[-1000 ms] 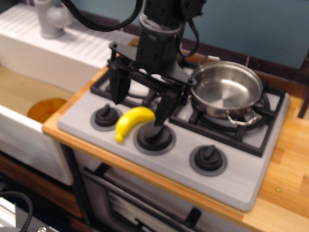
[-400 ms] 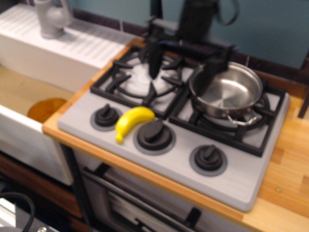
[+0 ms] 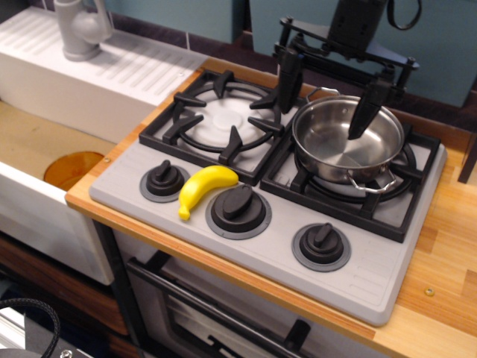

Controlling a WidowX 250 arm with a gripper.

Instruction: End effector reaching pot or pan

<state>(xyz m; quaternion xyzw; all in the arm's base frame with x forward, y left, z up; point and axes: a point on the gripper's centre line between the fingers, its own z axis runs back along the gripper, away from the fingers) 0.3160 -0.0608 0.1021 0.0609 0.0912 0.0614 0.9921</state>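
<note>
A shiny steel pot (image 3: 347, 143) with two wire loop handles sits on the right burner grate of the stove. My black gripper (image 3: 326, 103) hangs above the pot's back left part, its fingers wide apart and empty. The left finger (image 3: 288, 86) points down just outside the pot's left rim. The right finger (image 3: 367, 112) points down over the inside of the pot. I cannot tell whether either finger touches the pot.
A yellow banana (image 3: 205, 187) lies on the grey stove panel between the left knob (image 3: 164, 178) and the middle knob (image 3: 238, 208). A third knob (image 3: 321, 243) is to the right. The left burner grate (image 3: 220, 122) is bare. A sink (image 3: 52, 149) and faucet (image 3: 78, 26) are at the left.
The gripper has risen from the banana and knobs at the stove's front and moved back and to the right, now over the pot. The pot and banana have not moved.
</note>
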